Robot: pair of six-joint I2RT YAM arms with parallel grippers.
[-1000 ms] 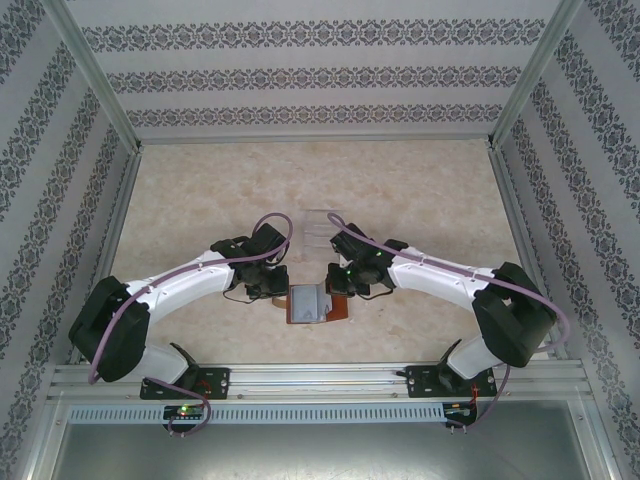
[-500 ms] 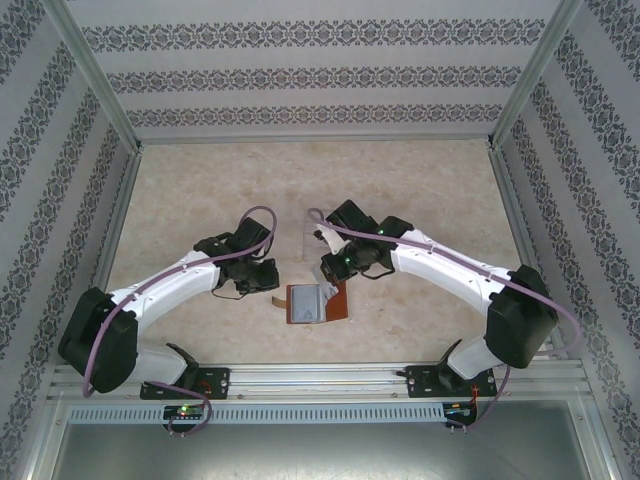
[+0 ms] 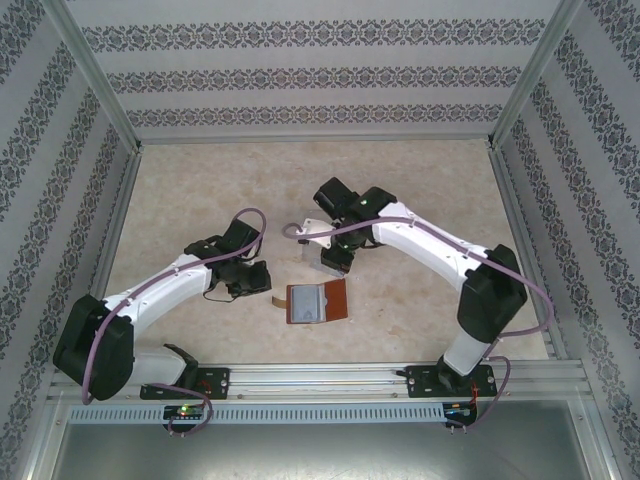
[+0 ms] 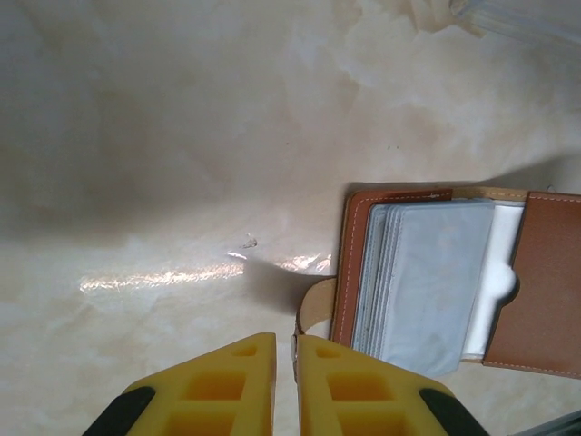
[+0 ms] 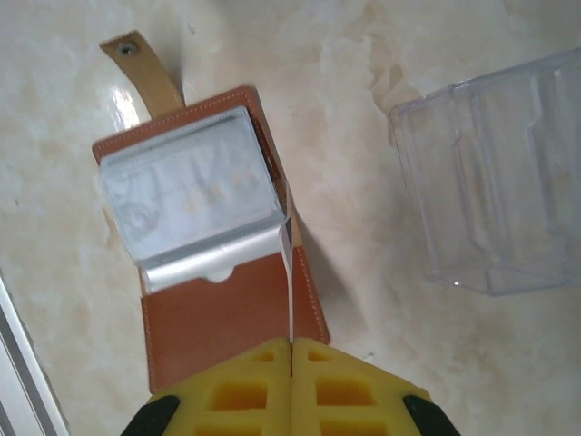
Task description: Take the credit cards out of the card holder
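Observation:
The card holder [image 3: 318,302] lies open on the table, its grey-blue sleeves [image 5: 186,186] beside the reddish-brown flap [image 5: 227,318]. My right gripper [image 5: 290,343] is shut on a thin pale credit card [image 5: 290,291], seen edge-on and lifted above the flap. In the top view the right gripper [image 3: 335,260] hovers just beyond the holder. My left gripper [image 4: 287,338] sits at the holder's left edge, and its yellow fingers [image 4: 231,381] hover empty beside the curled brown strap tab [image 4: 313,309]. More cards stay stacked in the sleeves [image 4: 427,282].
A clear plastic box [image 5: 495,177] stands on the marble table just past the holder, on the far side. Patterned walls and metal posts [image 3: 95,90] enclose the table. A rail [image 3: 320,378] runs along the near edge.
The right gripper has lifted and drawn back from the holder with a card in it. The left arm has shifted leftward. The holder stays in place.

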